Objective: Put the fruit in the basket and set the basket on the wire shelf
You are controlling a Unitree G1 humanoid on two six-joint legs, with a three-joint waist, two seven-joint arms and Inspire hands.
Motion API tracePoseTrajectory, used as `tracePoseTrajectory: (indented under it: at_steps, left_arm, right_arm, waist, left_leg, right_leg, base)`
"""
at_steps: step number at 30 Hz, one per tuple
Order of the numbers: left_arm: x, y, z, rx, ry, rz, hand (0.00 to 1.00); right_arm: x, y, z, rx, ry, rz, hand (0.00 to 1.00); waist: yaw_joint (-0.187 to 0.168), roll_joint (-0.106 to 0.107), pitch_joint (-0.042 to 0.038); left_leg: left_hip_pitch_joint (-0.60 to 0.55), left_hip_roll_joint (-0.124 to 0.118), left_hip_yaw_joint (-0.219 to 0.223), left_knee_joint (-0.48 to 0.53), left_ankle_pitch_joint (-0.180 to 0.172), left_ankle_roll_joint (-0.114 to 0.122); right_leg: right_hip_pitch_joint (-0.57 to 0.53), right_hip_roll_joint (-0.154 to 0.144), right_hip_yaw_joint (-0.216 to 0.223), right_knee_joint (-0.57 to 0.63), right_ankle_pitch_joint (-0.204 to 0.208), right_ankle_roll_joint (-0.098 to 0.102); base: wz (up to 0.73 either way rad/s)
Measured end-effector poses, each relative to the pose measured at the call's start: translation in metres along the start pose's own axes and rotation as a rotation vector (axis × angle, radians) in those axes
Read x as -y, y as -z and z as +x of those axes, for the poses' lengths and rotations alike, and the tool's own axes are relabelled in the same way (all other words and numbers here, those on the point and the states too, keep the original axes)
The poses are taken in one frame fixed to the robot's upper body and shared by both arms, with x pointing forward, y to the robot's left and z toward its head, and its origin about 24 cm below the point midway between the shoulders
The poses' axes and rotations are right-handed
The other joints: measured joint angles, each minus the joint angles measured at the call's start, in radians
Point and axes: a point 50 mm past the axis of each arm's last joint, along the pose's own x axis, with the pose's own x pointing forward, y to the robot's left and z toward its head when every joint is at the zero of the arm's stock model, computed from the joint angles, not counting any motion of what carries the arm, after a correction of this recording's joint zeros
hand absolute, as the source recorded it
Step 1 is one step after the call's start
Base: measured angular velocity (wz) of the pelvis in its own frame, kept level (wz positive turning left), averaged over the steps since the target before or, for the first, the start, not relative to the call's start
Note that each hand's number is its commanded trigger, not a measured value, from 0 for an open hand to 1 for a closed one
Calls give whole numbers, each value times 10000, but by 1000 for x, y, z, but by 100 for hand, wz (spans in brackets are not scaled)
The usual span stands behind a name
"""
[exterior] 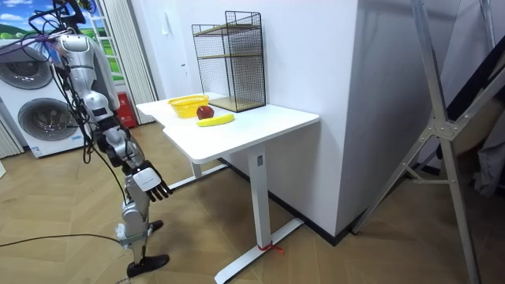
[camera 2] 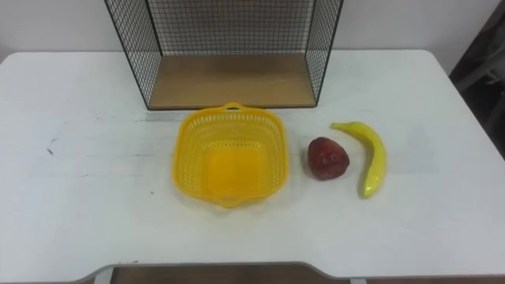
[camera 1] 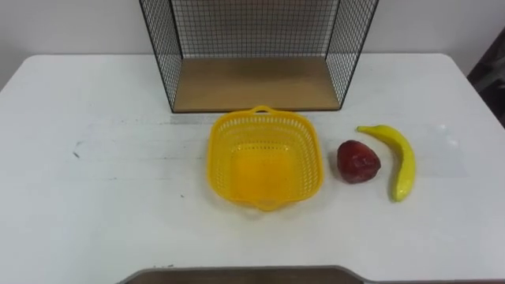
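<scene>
right robot hand (exterior: 155, 187) hangs open, empty, clear of the table (exterior: 268, 125).

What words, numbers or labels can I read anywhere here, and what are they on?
Basket, banana, red fruit: no text.
Shelf: no text.
Table: no text; the dark specks are marks, not letters.
Washing machines in the room view: any print is too small to read.

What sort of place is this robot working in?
Probably a home-style laundry or utility room: washing machines stand behind the robot, the floor is wood, and a white table holds a wire shelf.
</scene>
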Motion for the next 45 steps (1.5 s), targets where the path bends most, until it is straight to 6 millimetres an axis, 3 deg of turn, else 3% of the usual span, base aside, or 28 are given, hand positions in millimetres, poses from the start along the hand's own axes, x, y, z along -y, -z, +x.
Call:
tracePoseTrajectory:
  at_steps: [4, 7, 12, 18, 22, 27, 31, 39, 45]
  left_arm:
    - [1, 0, 0, -17, -110, -163, 0]
    - [2, 2, 0, -95, -119, -958, 0]
    - [-3, 16, -2, -538, -386, -2801, 0]
    - [-10, 43, -8, -1226, -1183, -3861, 0]
    - [-13, 48, -10, -1379, -1458, -4122, 0]
    - [-17, 51, -10, -1502, -1745, -4632, 0]
    - [-21, 57, -12, -1631, -1884, -4906, 0]
    - [-35, 58, -14, -1529, -2681, -5204, 0]
    - [-38, 49, -12, -1077, -2646, -5006, 0]
  right_arm:
    - [2, 5, -1, -295, 121, 1066, 0]
    - [5, 14, -2, -497, 255, 2090, 0]
    - [17, 37, -9, -865, 863, 5034, 0]
    - [32, 54, -16, -842, 1862, 8369, 0]
    - [39, 56, -18, -644, 2474, 10297, 0]
    - [50, 49, -18, -179, 3389, 13607, 0]
    - [59, 40, -20, 88, 4007, 14589, 0]
    - [109, -11, -37, 2059, 6337, 16544, 0]
    - [139, -50, -63, 3217, 8298, 16300, 0]
  waist:
    - [-6, 0, -16]
    - [-4, 39, 31]
    - [-18, 112, 43]
    - [-317, 119, -13]
    - [-392, 91, -33]
    - [-660, -67, -110]
    - [-892, -165, -111]
    - [-1366, -258, -100]
    - [-1396, -366, -93]
  left_leg:
    - [21, 1, -2, 16, 0, 0]
    - [159, 1, 1, 9, -5, 3]
    - [287, 5, 0, 3, -61, 10]
    - [345, 5, 5, 15, -73, 6]
    - [506, 10, 92, 28, -73, 9]
    - [671, 9, 133, 40, -87, 26]
    - [578, 6, 128, 99, -99, 43]
    - [453, -41, 141, 1, -101, 55]
    - [321, -52, 193, -6, -100, 56]
  right_leg:
    - [5, -3, -5, 36, 2, -2]
    - [154, -7, -6, 53, 1, -1]
    - [325, -3, 2, 37, -9, 15]
    - [372, -5, 66, 53, -22, 27]
    - [417, -20, 201, 146, -28, 30]
    - [486, -37, 230, 176, -79, 37]
    - [473, -68, 188, 203, -108, 39]
    - [195, -87, 292, 397, -128, 64]
    - [-31, -98, 390, 499, -172, 74]
  base:
    - [0]
    - [0]
    - [0]
    - [0]
    - [-8]
    - [-3]
    - [2]
    - [-2]
    - [-2]
